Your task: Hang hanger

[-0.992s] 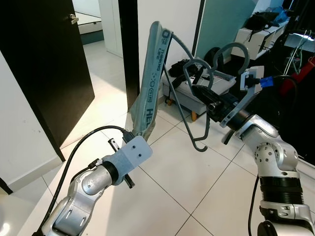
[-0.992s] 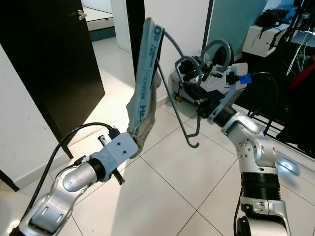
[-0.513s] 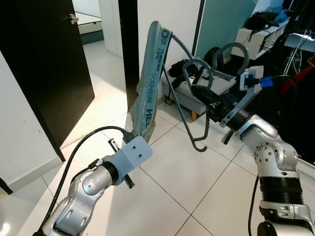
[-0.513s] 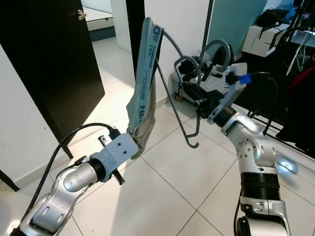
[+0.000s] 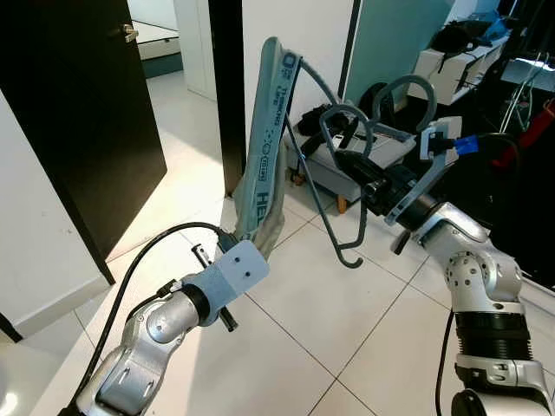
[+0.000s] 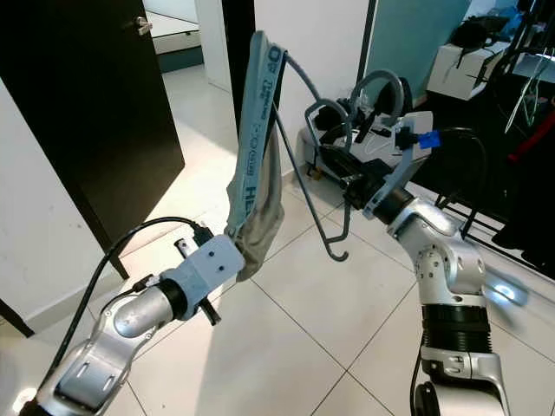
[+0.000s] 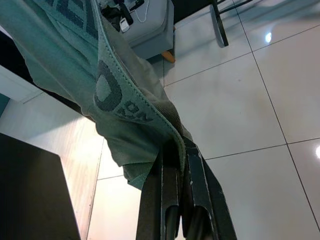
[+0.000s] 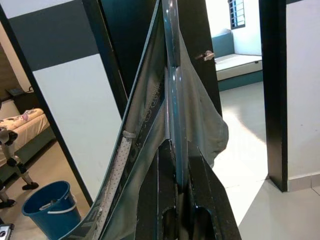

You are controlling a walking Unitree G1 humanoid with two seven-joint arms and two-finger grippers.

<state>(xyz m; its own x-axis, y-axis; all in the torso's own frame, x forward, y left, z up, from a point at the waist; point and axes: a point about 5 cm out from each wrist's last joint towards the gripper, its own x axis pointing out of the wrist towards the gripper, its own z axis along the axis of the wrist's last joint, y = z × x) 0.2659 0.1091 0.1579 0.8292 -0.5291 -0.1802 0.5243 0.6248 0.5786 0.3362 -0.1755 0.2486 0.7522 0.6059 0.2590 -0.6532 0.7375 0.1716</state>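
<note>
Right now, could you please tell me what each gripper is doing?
Left gripper: shut on the garment.
Right gripper: shut on the hanger.

The floor [image 5: 295, 312] is pale square tile with dark grout lines, sunlit at the near left by the dark door [image 5: 78, 130]. Behind the hanger, a low grey unit [image 5: 334, 169] on small feet stands on it.
</note>
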